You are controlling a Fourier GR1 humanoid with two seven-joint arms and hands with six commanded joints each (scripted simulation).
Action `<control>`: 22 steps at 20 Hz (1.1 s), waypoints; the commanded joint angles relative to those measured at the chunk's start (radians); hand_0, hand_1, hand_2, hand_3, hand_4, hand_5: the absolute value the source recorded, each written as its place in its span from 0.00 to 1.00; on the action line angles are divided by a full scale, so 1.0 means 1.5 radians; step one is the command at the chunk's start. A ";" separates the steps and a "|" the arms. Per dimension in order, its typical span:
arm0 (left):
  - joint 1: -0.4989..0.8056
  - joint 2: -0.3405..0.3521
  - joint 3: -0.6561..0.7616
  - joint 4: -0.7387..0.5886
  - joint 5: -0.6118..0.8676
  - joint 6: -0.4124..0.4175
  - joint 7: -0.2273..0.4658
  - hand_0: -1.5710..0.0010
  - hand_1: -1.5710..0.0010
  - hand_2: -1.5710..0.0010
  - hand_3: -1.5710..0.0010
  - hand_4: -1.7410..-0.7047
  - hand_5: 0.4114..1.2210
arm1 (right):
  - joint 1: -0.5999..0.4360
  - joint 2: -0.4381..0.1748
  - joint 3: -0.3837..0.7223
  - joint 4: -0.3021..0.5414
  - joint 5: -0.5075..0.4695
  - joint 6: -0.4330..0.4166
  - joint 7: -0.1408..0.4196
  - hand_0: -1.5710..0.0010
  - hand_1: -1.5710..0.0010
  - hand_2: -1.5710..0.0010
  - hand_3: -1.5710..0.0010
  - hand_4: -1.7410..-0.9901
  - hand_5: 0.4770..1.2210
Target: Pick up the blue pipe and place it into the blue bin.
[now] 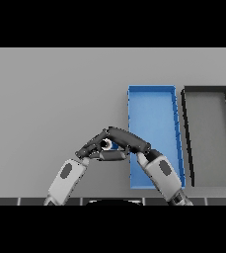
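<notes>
Both hands meet just off the blue bin's (152, 106) near-left edge. The blue pipe (114, 146) barely peeks out between them, only a sliver showing. The right hand (129, 139) looks curled over it, so I'd call that a grip; the left hand (95, 149) I can't tell. A black bin (207, 90) sits to the right of the blue one, on the desk (50, 99). I'd lift clear first, then carry it across the bin's wall before letting go.
</notes>
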State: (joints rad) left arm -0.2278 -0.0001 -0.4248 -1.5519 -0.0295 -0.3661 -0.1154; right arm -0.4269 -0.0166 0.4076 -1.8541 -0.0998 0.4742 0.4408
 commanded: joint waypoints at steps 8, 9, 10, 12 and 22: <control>0.004 0.026 -0.002 -0.003 -0.047 -0.042 0.007 0.69 0.71 0.72 0.78 0.54 0.91 | 0.010 0.047 -0.008 -0.004 0.040 0.009 0.027 0.00 0.00 0.00 0.00 0.32 0.99; 0.007 0.030 0.002 -0.002 -0.045 -0.048 0.012 0.75 0.77 0.78 0.82 0.59 0.80 | 0.012 0.052 -0.012 -0.001 0.047 0.012 0.023 0.00 0.00 0.00 0.00 0.32 0.99; 0.006 0.028 0.001 -0.012 -0.042 -0.047 0.039 0.80 0.82 0.82 0.86 0.63 0.71 | 0.012 0.056 -0.019 -0.006 0.046 0.013 0.015 0.00 0.00 0.00 0.00 0.32 0.99; 0.003 0.036 0.008 -0.005 -0.037 -0.051 0.082 0.87 0.88 0.89 0.91 0.68 0.54 | 0.017 0.060 -0.023 -0.016 0.046 0.016 -0.007 0.00 0.00 0.00 0.00 0.32 1.00; -0.002 0.015 0.016 0.019 -0.037 -0.025 0.138 0.99 0.99 0.99 0.99 0.74 0.13 | -0.001 0.105 -0.064 -0.021 0.040 0.024 0.002 0.00 0.00 0.00 0.00 0.33 1.00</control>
State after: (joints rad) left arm -0.2302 0.0229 -0.4012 -1.5232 -0.0853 -0.4035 0.0914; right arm -0.4288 0.1418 0.3115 -1.8856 -0.0401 0.5114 0.4427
